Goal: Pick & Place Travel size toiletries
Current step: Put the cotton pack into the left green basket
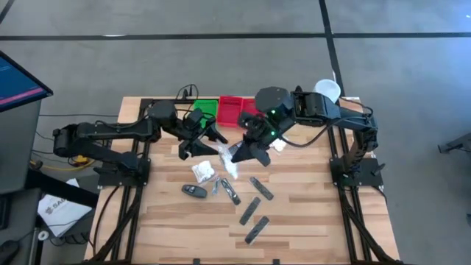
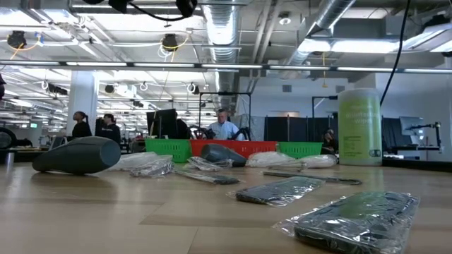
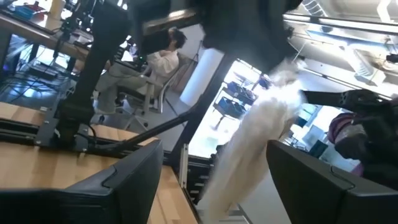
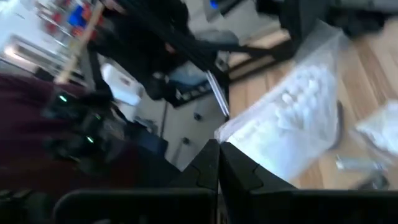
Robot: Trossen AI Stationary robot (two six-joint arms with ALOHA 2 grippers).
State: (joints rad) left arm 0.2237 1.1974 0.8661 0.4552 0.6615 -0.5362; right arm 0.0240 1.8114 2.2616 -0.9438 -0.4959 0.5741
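My right gripper [image 4: 218,167] [image 1: 239,154] is shut on a clear soft packet of white stuff [image 4: 292,106] [image 1: 224,152] above the table's middle. The same packet [image 3: 249,149] hangs between the wide-apart fingers of my open left gripper [image 3: 221,186] [image 1: 208,143], which stand on either side of it without touching. On the table lie another white packet [image 1: 204,171], a black oval piece [image 1: 194,190] [image 2: 74,155], silvery tubes [image 1: 228,190] and dark grey flat bars [image 1: 256,219] [image 2: 357,219]. My right gripper pinches the packet's edge at one end [image 4: 231,132] between its shut fingertips. The fingers slant down toward the table's left side. The packet hangs below them in a slack slant [image 3: 273,106]. Its lower end is in sight above the table.
A green tray [image 1: 208,109] and a red tray [image 1: 232,110] stand at the table's far edge. The pale green canister with a white lid [image 2: 360,127] [image 1: 327,90] stands at the far right. People show in the room beyond.
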